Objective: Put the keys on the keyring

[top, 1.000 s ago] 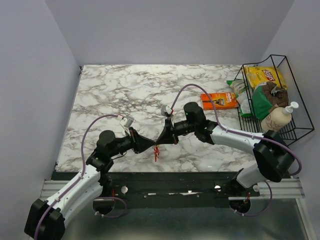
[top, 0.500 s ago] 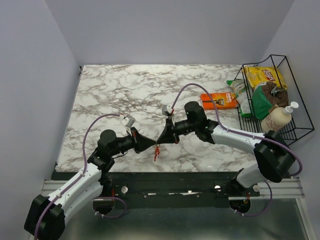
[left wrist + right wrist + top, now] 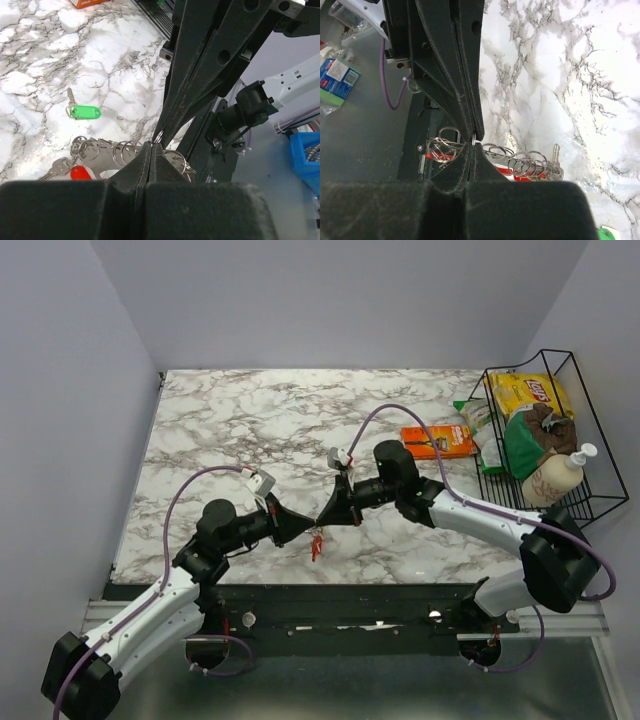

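The left gripper [image 3: 311, 527] and the right gripper [image 3: 323, 520] are meeting tip to tip just below the centre of the top view, above the near part of the marble table [image 3: 250, 410]. Both are fully closed, each pinching the small keyring [image 3: 475, 140] from its own side. In the left wrist view the pinched part of the keyring [image 3: 158, 136] is showing as a bright sliver where the two tips touch.

A chain of linked silver rings [image 3: 125, 149] is hanging directly below the tips, with the red-headed keys [image 3: 316, 545] dangling from it. In the right wrist view the chain [image 3: 520, 161] is trailing toward the lower right, with red key heads [image 3: 520, 175] under it.

A green key [image 3: 83, 111] is lying flat on the table at the left of the left wrist view, well apart from the bunch.

In each wrist view the other gripper's dark fingers are filling the centre and hiding much of the ring.

An orange packet [image 3: 438, 441] is lying at the upper right of the table. Beside it, a wire basket [image 3: 590, 502] is holding a yellow crisp bag [image 3: 528, 392] and a pump bottle [image 3: 555, 475]. Purple cables [image 3: 190, 490] are looping over both arms.
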Controlling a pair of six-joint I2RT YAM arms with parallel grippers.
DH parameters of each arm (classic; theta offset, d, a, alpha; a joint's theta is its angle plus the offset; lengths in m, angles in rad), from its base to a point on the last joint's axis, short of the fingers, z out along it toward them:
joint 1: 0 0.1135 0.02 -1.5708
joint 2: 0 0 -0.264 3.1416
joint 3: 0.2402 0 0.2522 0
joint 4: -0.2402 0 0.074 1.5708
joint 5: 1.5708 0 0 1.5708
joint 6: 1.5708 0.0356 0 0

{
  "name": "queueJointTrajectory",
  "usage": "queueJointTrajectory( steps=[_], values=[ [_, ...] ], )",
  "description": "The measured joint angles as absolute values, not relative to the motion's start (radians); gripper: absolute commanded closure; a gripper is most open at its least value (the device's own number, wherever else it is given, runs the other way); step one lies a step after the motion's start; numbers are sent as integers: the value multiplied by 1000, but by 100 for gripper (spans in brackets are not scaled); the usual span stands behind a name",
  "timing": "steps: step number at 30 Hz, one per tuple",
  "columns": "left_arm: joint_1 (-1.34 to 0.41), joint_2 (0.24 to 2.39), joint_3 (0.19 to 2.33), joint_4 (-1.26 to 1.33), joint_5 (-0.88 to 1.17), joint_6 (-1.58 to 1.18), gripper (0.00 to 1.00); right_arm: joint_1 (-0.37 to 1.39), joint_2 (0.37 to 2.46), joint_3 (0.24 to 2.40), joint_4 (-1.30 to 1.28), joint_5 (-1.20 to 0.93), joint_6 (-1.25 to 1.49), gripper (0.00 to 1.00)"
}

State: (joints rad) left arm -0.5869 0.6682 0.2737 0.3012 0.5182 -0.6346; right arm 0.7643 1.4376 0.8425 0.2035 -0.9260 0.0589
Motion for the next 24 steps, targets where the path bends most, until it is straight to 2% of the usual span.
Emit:
queueJointTrajectory(
  steps=[14, 20, 24],
  values=[
    [-633, 657, 321, 217, 403, -556, 100, 775, 1378, 846, 184, -892, 41, 40],
    [-637, 637, 321, 203, 378, -529, 100, 778, 1287, 840, 184, -838, 26, 28],
    [-637, 632, 337, 183, 373, -505, 100, 778, 1240, 829, 175, -789, 8, 25]
  ],
)
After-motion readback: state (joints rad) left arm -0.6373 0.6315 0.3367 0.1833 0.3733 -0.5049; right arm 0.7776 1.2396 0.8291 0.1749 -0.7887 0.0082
